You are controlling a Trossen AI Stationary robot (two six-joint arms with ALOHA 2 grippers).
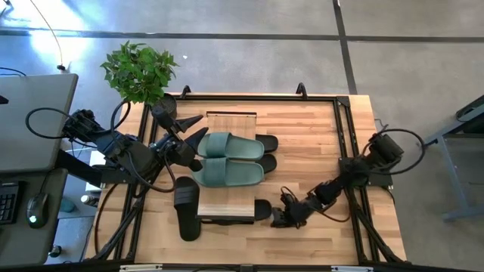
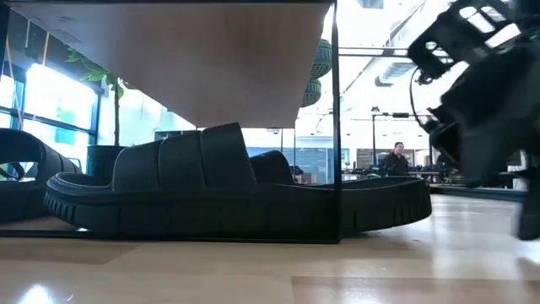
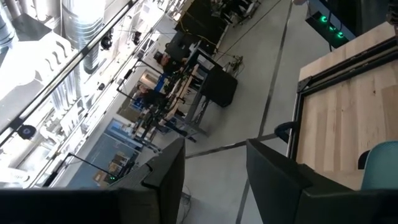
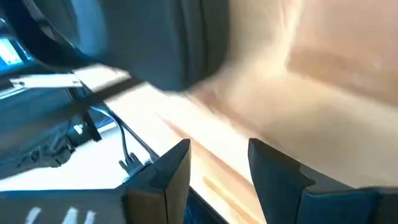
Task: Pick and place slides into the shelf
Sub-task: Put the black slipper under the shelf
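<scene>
The shelf (image 1: pixel 229 202) is a light plank on a thin black frame at mid-table. Two green slides (image 1: pixel 231 159) lie side by side on its top. Two black slides (image 1: pixel 267 151) poke out from under it on the right. Another black slide (image 1: pixel 262 210) (image 2: pixel 228 190) rests on its sole on the table under the plank's near end. One more black slide (image 1: pixel 187 208) lies on the table left of the shelf. My right gripper (image 1: pixel 275 218) (image 4: pixel 217 155) is low beside the near-end slide, open and empty. My left gripper (image 1: pixel 195 130) (image 3: pixel 214 155) hovers raised at the shelf's left, open and empty.
A potted plant (image 1: pixel 140 70) stands at the table's far left corner. A black frame rail (image 1: pixel 344 136) runs along the table's right side. Bare wood lies right of the shelf. People and desks show in the room behind (image 2: pixel 392 158).
</scene>
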